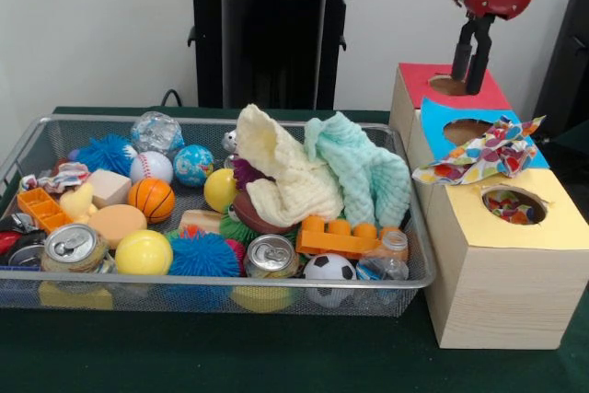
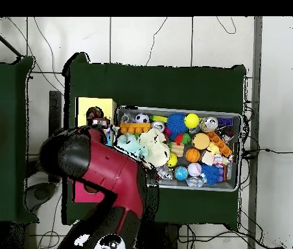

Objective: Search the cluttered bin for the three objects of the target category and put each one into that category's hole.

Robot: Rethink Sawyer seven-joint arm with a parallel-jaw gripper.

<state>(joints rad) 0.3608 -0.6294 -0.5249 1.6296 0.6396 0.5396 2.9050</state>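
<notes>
Nearest, we see the yellow-topped box's hole (image 1: 513,205) with print showing inside. One wrapper (image 1: 480,156) lies on the blue-topped box (image 1: 440,118) just behind, another (image 1: 61,176) in the wire bin (image 1: 212,296). Farthest, pincer (image 1: 468,69) hangs empty, fingers parted, above the red-topped box (image 1: 419,81).

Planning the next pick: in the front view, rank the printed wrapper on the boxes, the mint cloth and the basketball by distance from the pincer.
1. Printed wrapper, on the blue-topped box, below the pincer.
2. Mint cloth, bin's right side.
3. Basketball, bin's left side.
</notes>
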